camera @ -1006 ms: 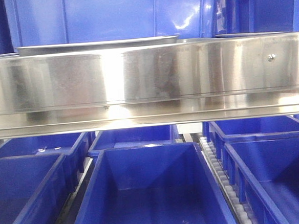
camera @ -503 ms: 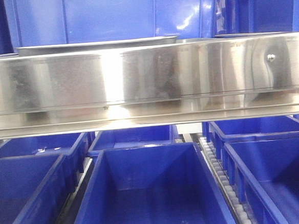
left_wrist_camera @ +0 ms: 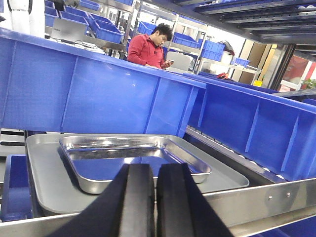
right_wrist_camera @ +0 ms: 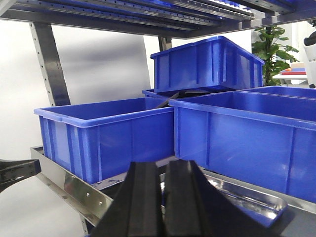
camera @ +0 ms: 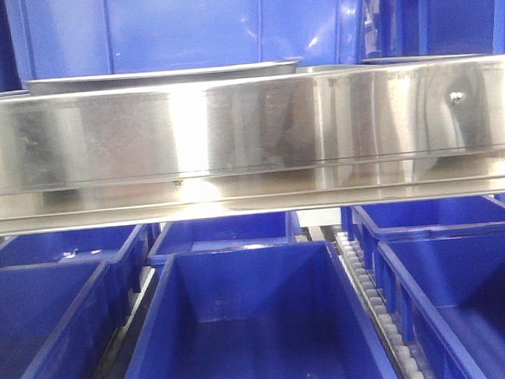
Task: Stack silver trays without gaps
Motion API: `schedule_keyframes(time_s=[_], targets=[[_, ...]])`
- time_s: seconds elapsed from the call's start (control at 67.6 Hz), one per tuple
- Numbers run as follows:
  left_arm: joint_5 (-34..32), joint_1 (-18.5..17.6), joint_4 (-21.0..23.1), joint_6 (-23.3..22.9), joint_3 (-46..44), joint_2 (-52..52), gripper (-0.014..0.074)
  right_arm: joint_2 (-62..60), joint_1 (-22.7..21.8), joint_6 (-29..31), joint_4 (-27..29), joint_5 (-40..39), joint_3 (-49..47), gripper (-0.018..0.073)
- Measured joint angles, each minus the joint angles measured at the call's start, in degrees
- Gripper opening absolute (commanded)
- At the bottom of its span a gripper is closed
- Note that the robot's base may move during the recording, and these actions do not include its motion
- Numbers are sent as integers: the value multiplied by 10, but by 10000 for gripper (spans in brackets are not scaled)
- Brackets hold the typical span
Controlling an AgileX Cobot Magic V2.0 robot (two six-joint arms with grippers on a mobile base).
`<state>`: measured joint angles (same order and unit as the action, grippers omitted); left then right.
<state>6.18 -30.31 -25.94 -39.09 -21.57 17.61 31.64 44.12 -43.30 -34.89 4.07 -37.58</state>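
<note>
Trays on the upper shelf: a small shiny silver tray (left_wrist_camera: 133, 160) lies inside a larger, duller silver tray (left_wrist_camera: 47, 185), both flat behind the steel front panel (camera: 249, 133) (the one with a screw (camera: 458, 97) near its right end). From the front view only a thin rim (camera: 162, 75) of the stack shows above the panel. Tall blue bins (left_wrist_camera: 94, 91) stand just behind the trays, and open blue bins (camera: 253, 328) fill the level below. The right wrist view shows another shiny tray (right_wrist_camera: 247, 200) beside a blue bin (right_wrist_camera: 103, 136) on a shelf; whether it belongs to the same stack cannot be told. Left gripper (left_wrist_camera: 154, 197) hangs near the shelf edge, fingers pressed almost together with only a slit between, holding nothing. Right gripper (right_wrist_camera: 162, 197) is likewise closed and empty. Judged from this, one nesting appears done, the small tray seated flat; any remaining tray is still to be added and checked for gaps.
</note>
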Motion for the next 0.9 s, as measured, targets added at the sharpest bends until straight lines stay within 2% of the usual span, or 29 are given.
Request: schedule_keyframes(time_s=[0.104,0.192,0.207,0.281,0.399,0.473,0.592,0.681,0.814,0.902], targets=[[0,0,0,0,0,0,13,-15,0,12,2,21,10,-17],[0,0,0,0,0,0,13,-46,-14,88,55,72,31,-17],[0,0,0,0,0,0,13,-54,-20,105,75,83,37,-17],[0,0,0,0,0,0,13,-81,-48,151,110,109,68,-17],[0,0,-1,0,0,0,13,-116,-107,182,139,111,121,-17],[0,0,-1,0,0,0,13,-134,-149,221,193,108,159,-17],[0,0,-1,0,0,0,13,-157,-216,344,290,58,213,-17],[0,0,-1,0,0,0,13,-166,-271,439,358,-14,253,-17],[0,0,-1,0,0,0,13,-171,-349,473,386,-109,310,-17],[0,0,-1,0,0,0,13,-186,-395,477,390,-127,339,-17]])
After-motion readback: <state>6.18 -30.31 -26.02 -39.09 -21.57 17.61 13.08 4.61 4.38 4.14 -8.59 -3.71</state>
